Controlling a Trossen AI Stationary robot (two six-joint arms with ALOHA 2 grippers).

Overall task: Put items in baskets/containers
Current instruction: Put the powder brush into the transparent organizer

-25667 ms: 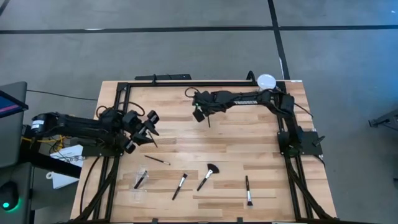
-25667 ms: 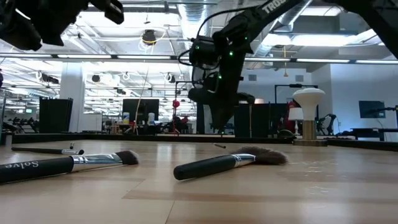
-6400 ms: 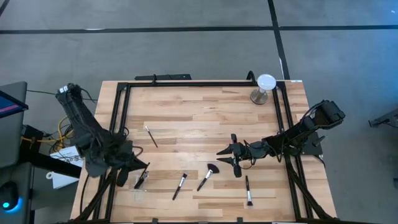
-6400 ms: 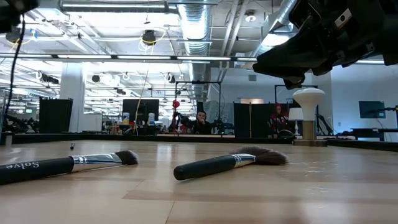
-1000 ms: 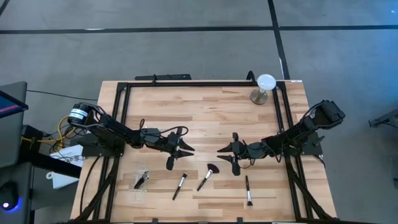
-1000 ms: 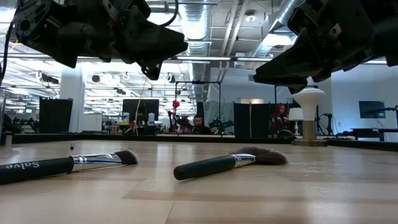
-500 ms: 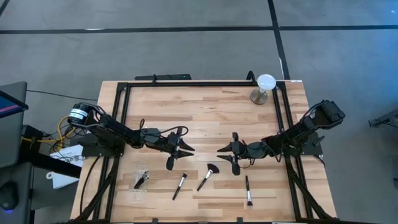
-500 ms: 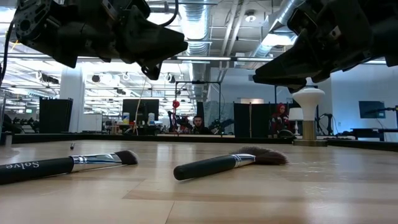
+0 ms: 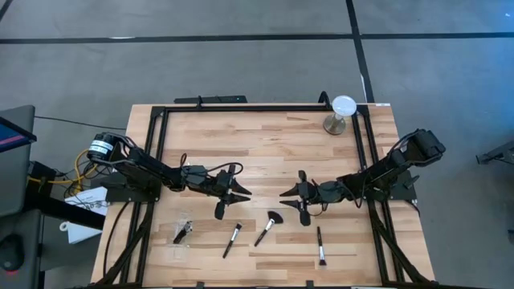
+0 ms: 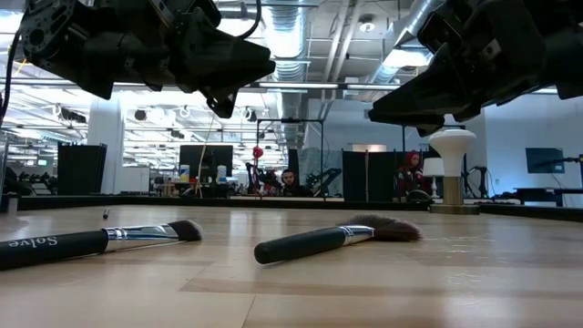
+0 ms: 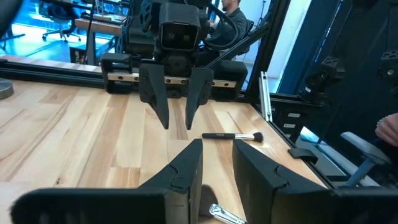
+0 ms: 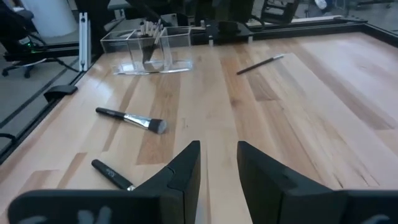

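Observation:
Both grippers hover above the middle of the wooden table, tips facing each other a short way apart. My left gripper (image 9: pixel 242 193) (image 11: pixel 217 163) and my right gripper (image 9: pixel 285 193) (image 12: pixel 219 163) each stand slightly open with nothing between the fingers. Dark-handled brushes lie flat on the wood near the front edge: a round-headed one (image 9: pixel 231 239) (image 12: pixel 132 117), a fan-headed one (image 9: pixel 267 228) (image 10: pixel 337 238) and a third (image 9: pixel 320 246) (image 11: pixel 232 135). A thin brush (image 12: pixel 260 64) lies farther left. The clear container (image 9: pixel 181 234) (image 12: pixel 147 46) at the front left has several brushes in it.
A round white disc on a metal stand (image 9: pixel 342 111) (image 10: pixel 452 169) stands at the far right corner. A black frame rail (image 9: pixel 241 107) runs along the far edge and down both sides. People and desks show in the room beyond the table.

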